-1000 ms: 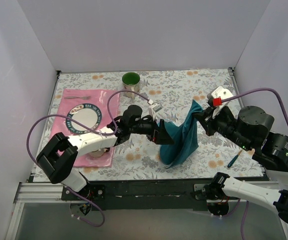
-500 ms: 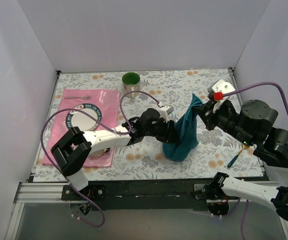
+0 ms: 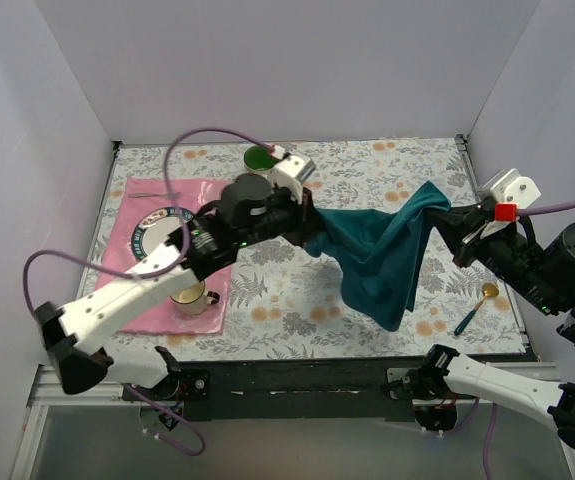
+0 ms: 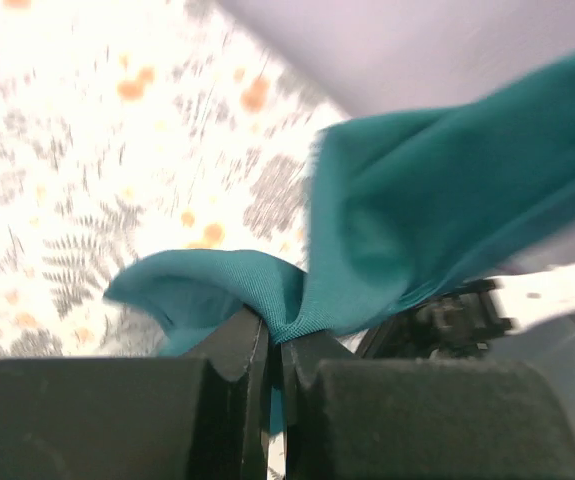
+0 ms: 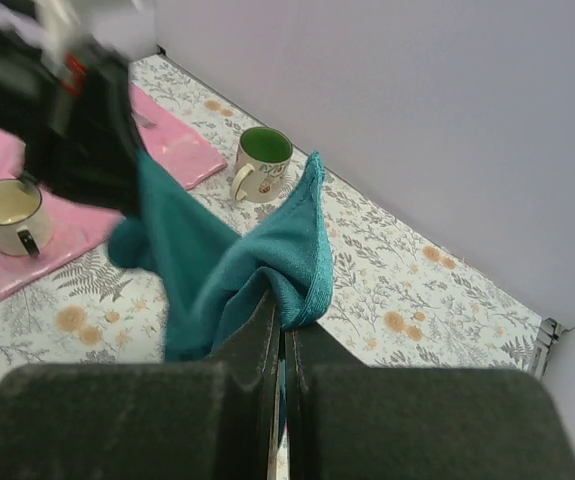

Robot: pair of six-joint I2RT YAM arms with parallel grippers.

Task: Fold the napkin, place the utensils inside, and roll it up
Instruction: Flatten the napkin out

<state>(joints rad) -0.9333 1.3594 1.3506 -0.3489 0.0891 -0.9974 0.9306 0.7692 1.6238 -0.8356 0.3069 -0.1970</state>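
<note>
The teal napkin [image 3: 379, 255] hangs stretched in the air between both arms, its lower corner drooping toward the table. My left gripper [image 3: 312, 238] is shut on one corner of the napkin [image 4: 387, 230], cloth pinched between the fingertips [image 4: 252, 335]. My right gripper [image 3: 449, 215] is shut on the opposite corner of the napkin [image 5: 257, 250]. A utensil with a gold bowl and dark green handle [image 3: 474, 308] lies on the table at the right, below the right arm. A second utensil [image 3: 159, 195] lies at the top of the pink placemat.
A pink placemat [image 3: 157, 200] at the left carries a plate [image 3: 157, 240] and a cream mug [image 3: 191, 297]. A green-lined mug [image 3: 258, 160] stands at the back centre. White walls enclose the flowered table [image 3: 287, 300].
The left gripper closed on a napkin corner and lifted it up and back; the right gripper moved right. The napkin went from a bunched hang to a stretched spread.
</note>
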